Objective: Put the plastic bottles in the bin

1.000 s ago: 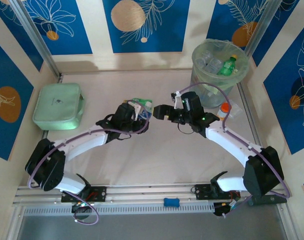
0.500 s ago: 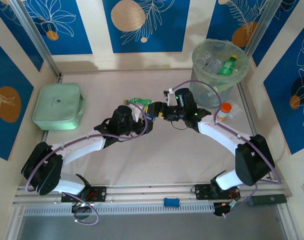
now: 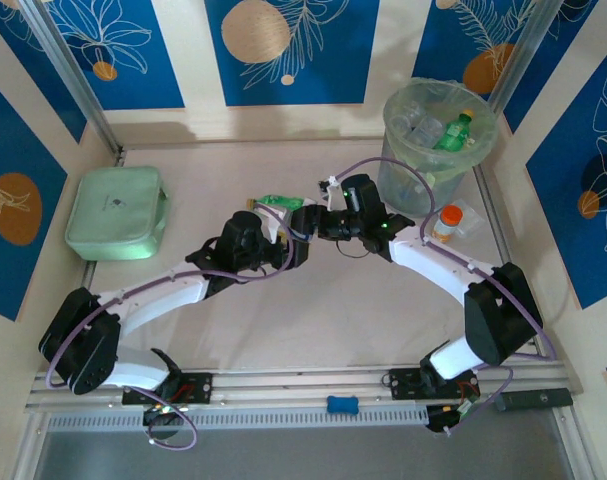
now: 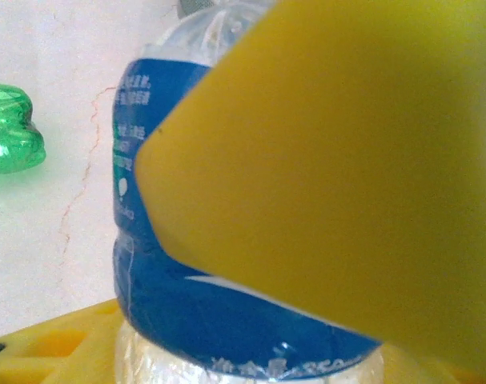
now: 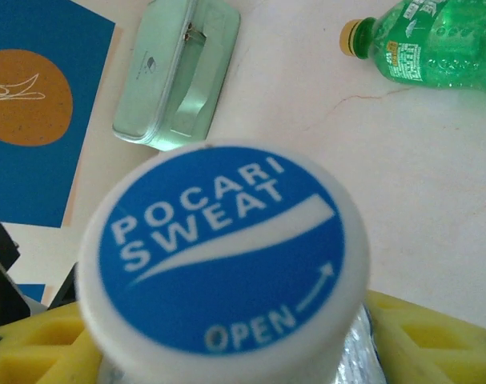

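Clamping a clear bottle (image 4: 146, 296) by its blue-labelled body, the left gripper (image 3: 281, 228) holds it over the middle of the table (image 3: 313, 310), one yellow finger (image 4: 347, 176) across the label and the other beneath. The right gripper (image 5: 226, 356) meets it cap-on. Its yellow pads (image 5: 34, 344) flank the neck just under the blue-and-white cap, though I cannot tell whether they press or merely bracket it. Just beyond the two grippers a green bottle (image 3: 276, 203) lies on its side on the table, yellow cap pointing left. The bin (image 3: 403, 180) stands well apart at the far right corner, with several bottles (image 3: 451, 132) inside. A white bottle (image 3: 444, 222) with an orange cap stands near its foot, and a mint-green box (image 3: 116, 212) sits far left.
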You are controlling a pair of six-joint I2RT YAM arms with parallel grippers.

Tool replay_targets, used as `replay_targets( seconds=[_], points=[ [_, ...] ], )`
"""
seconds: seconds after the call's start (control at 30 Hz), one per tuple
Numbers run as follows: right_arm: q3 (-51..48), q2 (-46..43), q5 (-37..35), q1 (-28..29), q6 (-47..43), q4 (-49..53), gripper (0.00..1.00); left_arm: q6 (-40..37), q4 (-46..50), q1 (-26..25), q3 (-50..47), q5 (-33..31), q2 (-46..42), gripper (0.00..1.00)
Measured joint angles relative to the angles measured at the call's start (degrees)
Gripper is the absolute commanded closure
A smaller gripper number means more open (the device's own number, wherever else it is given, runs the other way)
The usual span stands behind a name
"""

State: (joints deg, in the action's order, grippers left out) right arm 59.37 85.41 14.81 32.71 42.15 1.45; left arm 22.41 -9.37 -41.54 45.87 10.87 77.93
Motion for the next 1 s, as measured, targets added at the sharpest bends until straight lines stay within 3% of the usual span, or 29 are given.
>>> replay_targets(
  seconds=[0.13,0.2,0.37,0.63,1.0],
  points=[
    [0.74,0.0,-1.16,-0.07,-1.31,1.79,0.46,0.76,-0.83,-0.13,-1.2,-0.28,-1.42,0.04],
    [1.81,0.0,-2.16,-0.61,-2.36,3.41,0.46,1.05,-0.87,-0.15,-1.95,-1.07,-2.82,0.0],
    [6.34,-0.24,-4.17,-4.66,-5.77,7.61,0.46,1.33,-0.87,-0.17,-2.93,-4.42,-6.21,0.01],
    [18.58,-2.49,-4.94,-15.76,-10.97,12.79,0.46,3.26,0.24,-0.17,-4.98,-12.26,-7.63,0.01],
    [34.07,-0.37,-8.85,-28.57,-11.74,9.31,0.47,7.37,-1.77,-0.15,-10.36,-18.95,-7.65,0.01]
  ],
)
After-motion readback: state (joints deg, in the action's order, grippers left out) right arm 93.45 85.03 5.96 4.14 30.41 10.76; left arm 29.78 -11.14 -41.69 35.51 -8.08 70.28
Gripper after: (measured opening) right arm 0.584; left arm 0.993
